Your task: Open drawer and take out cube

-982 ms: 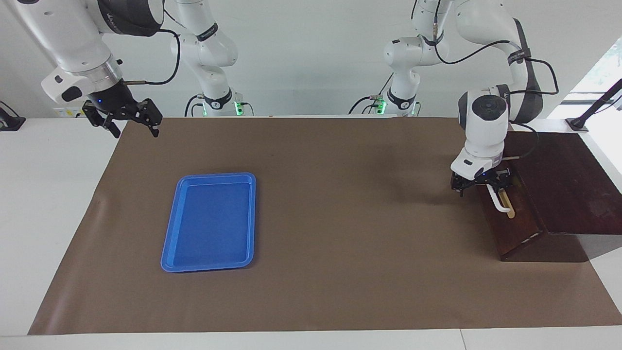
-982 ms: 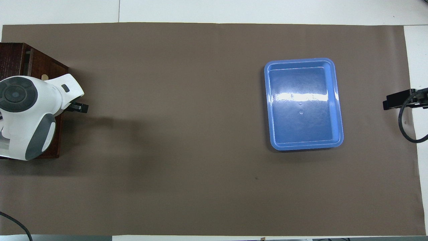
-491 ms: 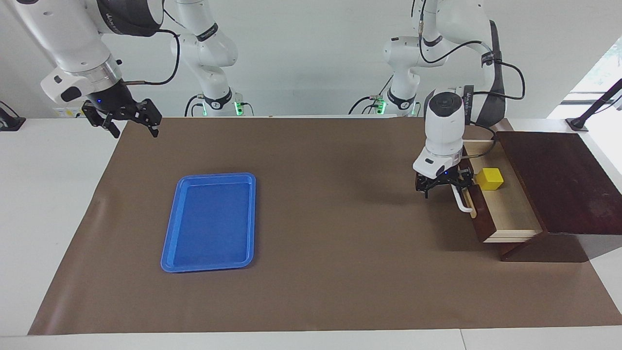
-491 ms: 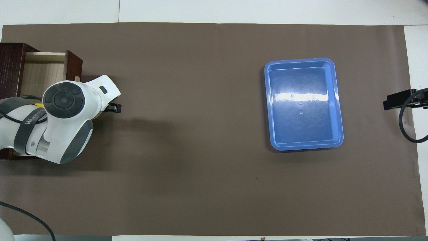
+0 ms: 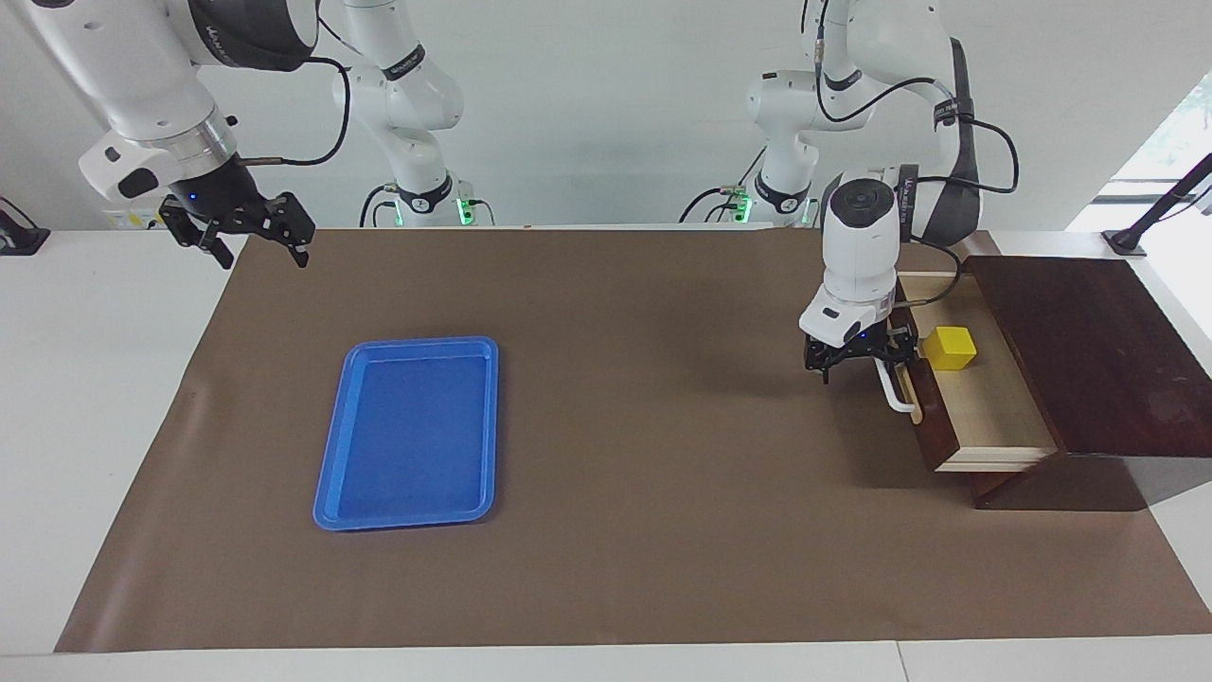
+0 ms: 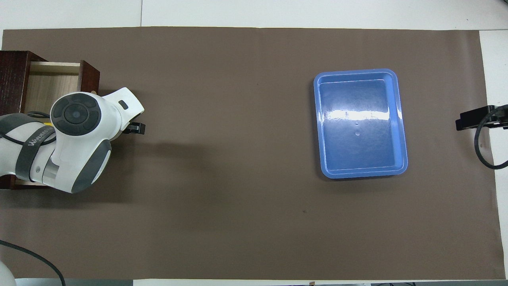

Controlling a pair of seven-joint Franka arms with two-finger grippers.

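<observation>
The drawer stands pulled out of its dark wooden box at the left arm's end of the table, its pale inside showing. The yellow cube sits in the drawer, in the part nearer to the robots. My left gripper is open by the white handle, at the handle's end nearer the robots. In the overhead view the left arm covers the cube and much of the drawer. My right gripper waits open and empty, raised over the mat's edge at the right arm's end.
A blue tray lies empty on the brown mat toward the right arm's end; it also shows in the overhead view. Bare mat lies between the tray and the drawer.
The left gripper pulled the drawer out of the box toward the middle of the table, baring the cube. Most of the travel came in the first half second. The right arm has not moved.
</observation>
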